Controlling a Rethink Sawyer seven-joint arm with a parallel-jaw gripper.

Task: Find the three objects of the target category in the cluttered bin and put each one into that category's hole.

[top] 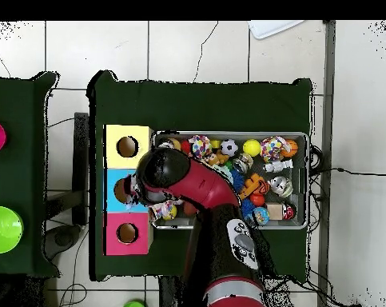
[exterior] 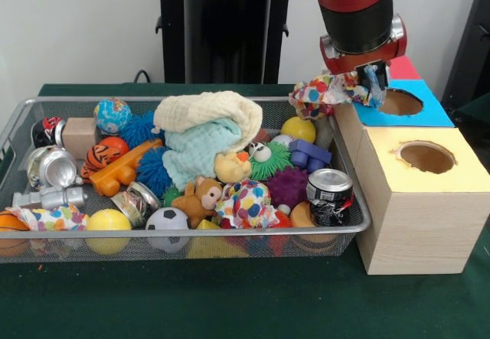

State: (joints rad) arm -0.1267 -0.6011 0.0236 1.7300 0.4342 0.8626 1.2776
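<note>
Gripper [exterior: 374,81]: fingers clamped on a spotted cloth [exterior: 325,92].
Cloth: hangs beside the blue box's hole [exterior: 400,102].

Multicoloured polka-dot cloth [exterior: 325,92] beside blue-topped box [exterior: 413,109], yellow-topped box [exterior: 452,172] and red-topped box [exterior: 403,67].

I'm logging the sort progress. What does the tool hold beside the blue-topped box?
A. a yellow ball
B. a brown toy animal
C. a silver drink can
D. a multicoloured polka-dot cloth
D: the tool grips a multicoloured polka-dot cloth hanging next to the blue-topped box, just over the wire bin's corner.
</note>
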